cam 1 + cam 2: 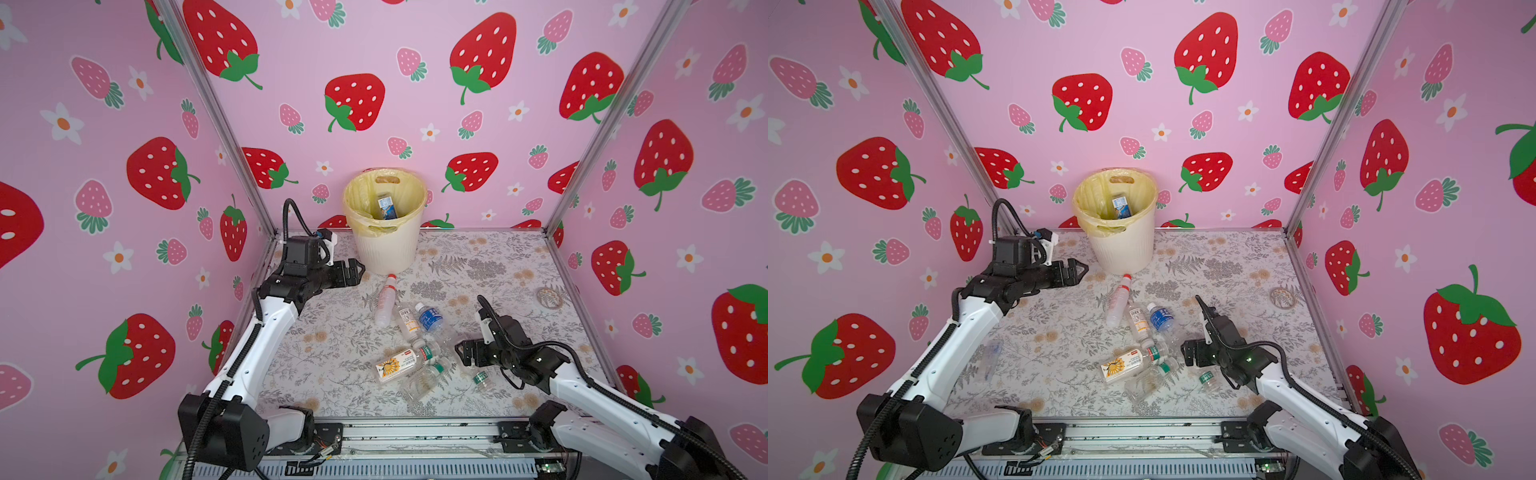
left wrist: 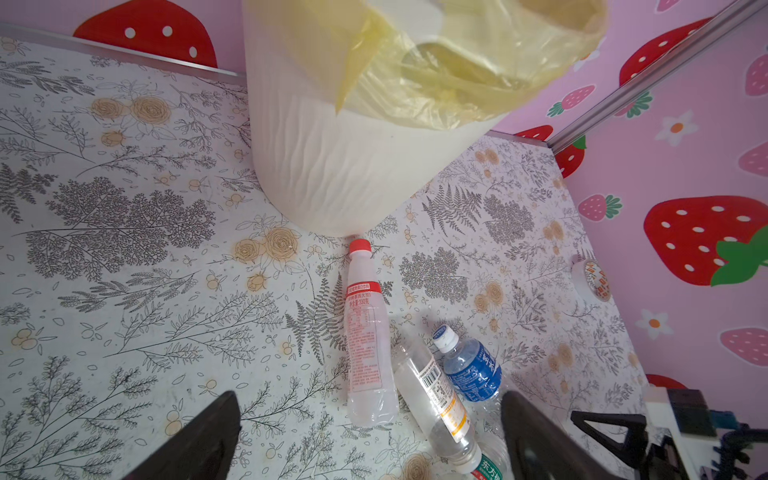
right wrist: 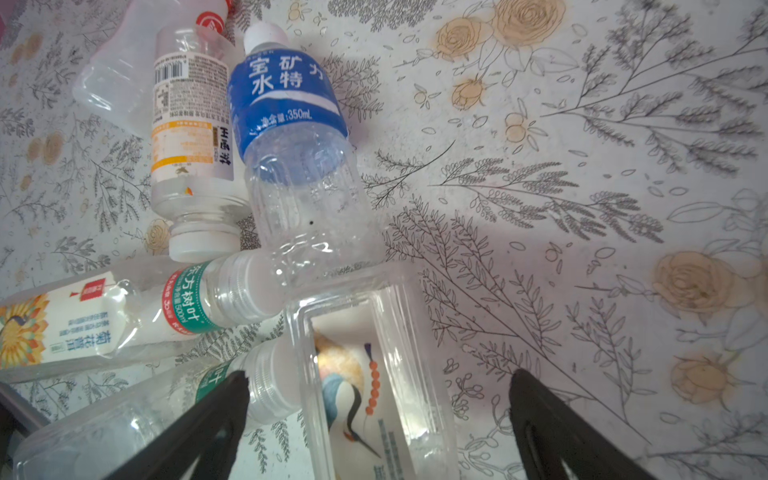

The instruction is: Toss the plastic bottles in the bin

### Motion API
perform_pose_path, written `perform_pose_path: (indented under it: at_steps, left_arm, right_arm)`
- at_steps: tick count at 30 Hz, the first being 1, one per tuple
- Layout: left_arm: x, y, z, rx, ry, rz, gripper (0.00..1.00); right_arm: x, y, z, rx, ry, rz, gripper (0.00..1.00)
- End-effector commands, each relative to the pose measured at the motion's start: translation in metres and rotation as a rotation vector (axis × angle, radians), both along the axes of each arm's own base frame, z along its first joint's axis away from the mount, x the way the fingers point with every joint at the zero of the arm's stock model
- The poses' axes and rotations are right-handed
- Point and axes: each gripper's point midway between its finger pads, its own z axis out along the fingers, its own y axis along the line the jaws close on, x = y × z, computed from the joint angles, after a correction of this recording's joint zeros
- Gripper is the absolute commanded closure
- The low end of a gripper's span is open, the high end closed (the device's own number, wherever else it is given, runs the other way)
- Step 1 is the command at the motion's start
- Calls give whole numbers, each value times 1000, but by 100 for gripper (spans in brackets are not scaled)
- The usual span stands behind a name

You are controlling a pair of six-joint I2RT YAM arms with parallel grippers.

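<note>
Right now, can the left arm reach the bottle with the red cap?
Probably yes. The left pincer is open close by the red-capped bottle, with nothing between them.

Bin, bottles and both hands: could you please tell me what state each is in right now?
bin: upright, bag-lined, one blue-labelled item inside.
red-capped bottle: lying down, capped.
blue-label bottle: lying down, capped.
sunflower-label bottle: lying down.
left hand: open, empty.
right hand: open, empty.
</note>
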Motion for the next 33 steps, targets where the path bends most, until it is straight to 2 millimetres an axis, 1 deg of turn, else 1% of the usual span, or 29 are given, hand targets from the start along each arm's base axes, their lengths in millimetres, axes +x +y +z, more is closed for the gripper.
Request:
perform_pose_path:
  at_steps: [1, 4, 6, 11, 16, 20, 23, 27, 29, 31, 33]
  left_arm:
    - [2, 1, 5, -22, -18, 4, 1]
    - [3, 3, 1, -18, -11, 18, 1]
    - [3, 2, 0, -20, -9, 14, 1]
    - [3, 1, 1, -28, -7, 14, 1]
    - [2, 3, 4, -27, -15, 16, 1]
    - [2, 3, 5, -27, -19, 14, 1]
    - [2, 6, 6, -27, -21, 24, 1]
    - [3, 9, 6, -33, -19, 34, 1]
    - [2, 8, 7, -36, -19, 30, 1]
    - [2, 9, 7, -36, -17, 33, 1]
    - [3, 8, 6, -41, -12, 31, 1]
  right_arm:
    - [-6, -1, -7, -20, 8, -24, 1]
    - [-10, -1, -15, -60, 9, -24, 1]
    - [-12, 0, -21, -85, 11, -20, 1]
    - [-17, -5, -37, -149, 41, -32, 1]
    - [-17, -4, -37, -165, 37, -20, 4]
    - [-16, -4, -35, -158, 23, -15, 8]
    - [-14, -6, -37, -175, 21, -26, 8]
    - [-11, -3, -36, -192, 13, -14, 12]
    - [-9, -1, -37, -200, 12, -5, 19]
    - [-8, 1, -37, -203, 10, 1, 23]
    - [-7, 3, -37, -201, 12, 6, 29]
